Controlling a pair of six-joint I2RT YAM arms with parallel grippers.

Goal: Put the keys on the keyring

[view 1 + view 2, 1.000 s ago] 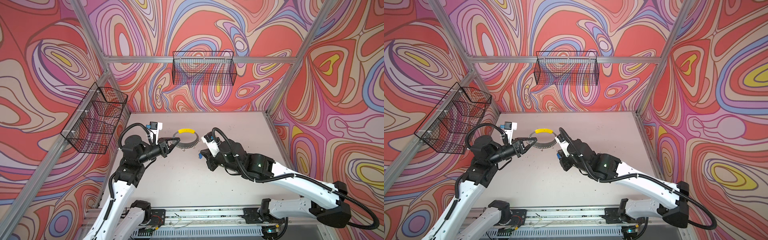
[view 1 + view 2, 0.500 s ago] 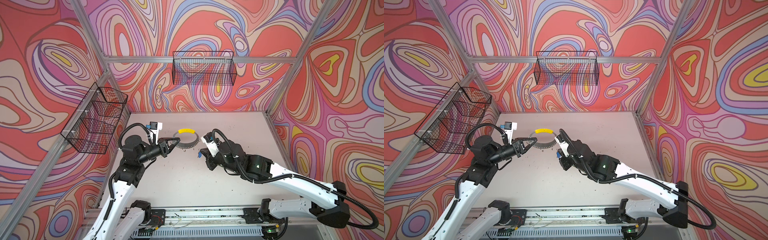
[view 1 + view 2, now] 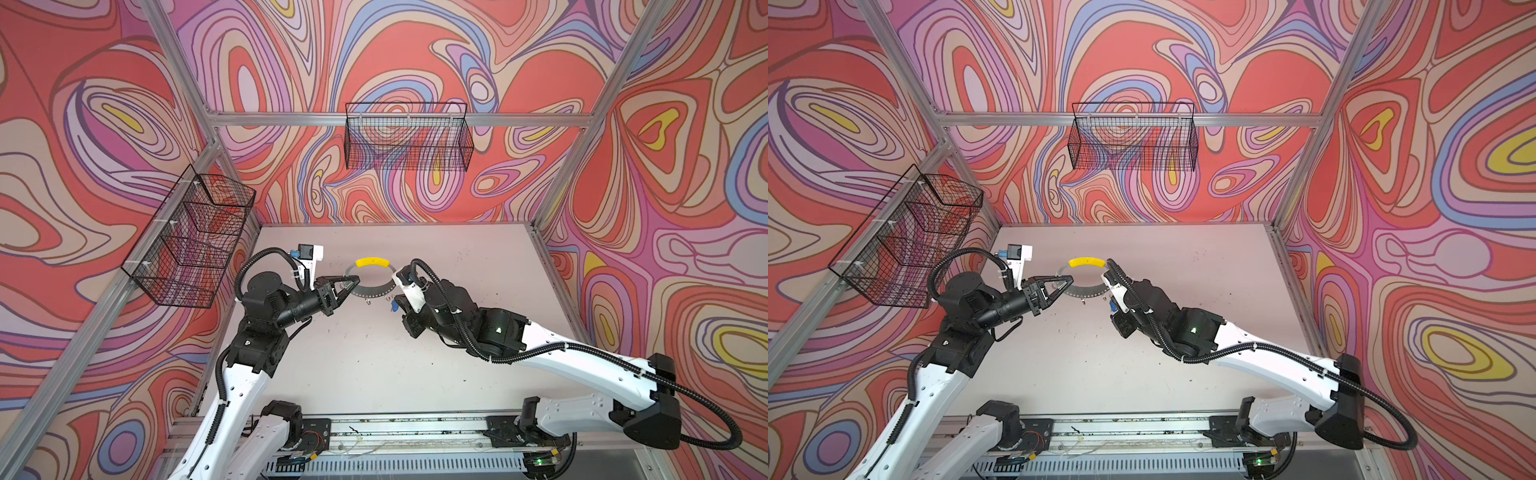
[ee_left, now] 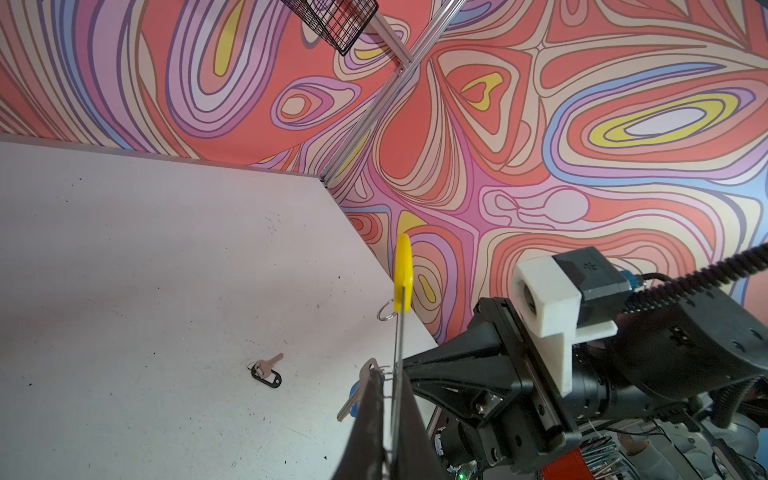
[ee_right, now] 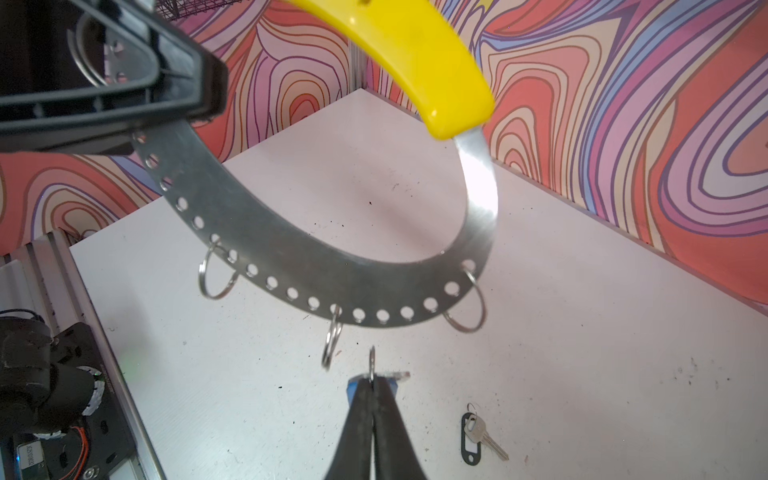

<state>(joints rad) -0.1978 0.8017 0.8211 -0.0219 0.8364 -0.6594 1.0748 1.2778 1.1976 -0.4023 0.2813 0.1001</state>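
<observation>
I am holding the keyring (image 5: 291, 257) up off the table (image 3: 374, 365) with the left gripper (image 3: 353, 281). Its jaws are pinching the flat perforated rim on the side arc below the yellow sleeve (image 3: 372, 262). Gripping there is leaving the keyring's lower arc free, so its wire loops are dangling clear and facing the other arm.

The right gripper (image 5: 372, 382) is clamping narrow on the blue key (image 4: 353, 405). The key's small split ring is sticking out past the fingertips. I am carrying it that way so the split ring, not the tag, is what meets the keyring. It is sitting just under the keyring's lower arc, beside the middle loop (image 5: 332, 340) and not touching it as far as I can tell.

The black key (image 5: 473, 436) is lying flat on the table below the keyring, well apart from it and untouched.

I am judging this as the threading step for the first key, with the second not yet started. The split ring is looking edge-on to the loop, so I am expecting to need a fine sideways nudge. Too hard a push could swing the loop away or twist the keyring in the left gripper's pinch
</observation>
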